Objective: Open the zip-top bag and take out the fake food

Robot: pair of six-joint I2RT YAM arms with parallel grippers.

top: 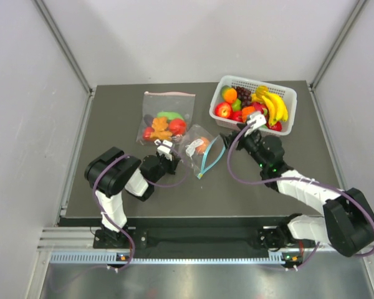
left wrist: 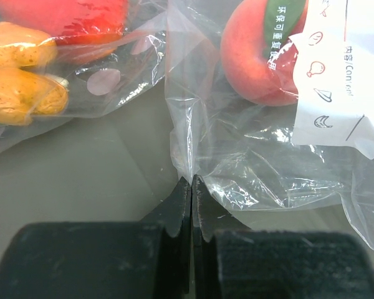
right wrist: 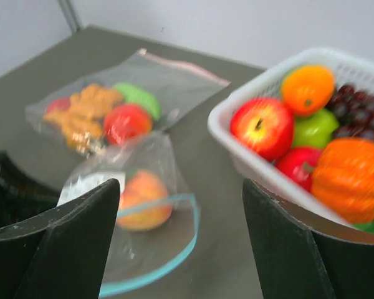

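1. At the centre of the dark table (top: 112, 124), we found the zip-top bag (top: 198, 138) (left wrist: 255, 156) (right wrist: 156, 162) lying flat, just right of the larger bag (top: 165, 103) (left wrist: 112, 81) (right wrist: 174, 78) with the pink-red strip and near the white basket (top: 290, 106) (right wrist: 237, 124) of fruit.
2. We noted that the teal zip strip (top: 209, 161) (right wrist: 174, 249) was on the bag's right side; in the top view its two sides bowed apart into a loop.
3. One piece of the fake food (top: 201, 146) (left wrist: 255, 56) (right wrist: 143, 199), peach-orange, lay inside the bag. We could see no other piece in it.
4. The left gripper (top: 166, 147) (left wrist: 191, 187) was at the bag's left edge. Its wrist view showed the jaws pressed together with a fold of the clear plastic pinched between them.
5. The right gripper (top: 257, 119) (right wrist: 181, 187) hung above the table between the bag and the basket, close to the basket's near wall. Its fingers (right wrist: 62, 243) stood wide apart and held nothing.
6. The larger bag held a red piece, a green piece and a brown gingerbread-shaped piece; it touched or slightly overlapped the small bag's left side
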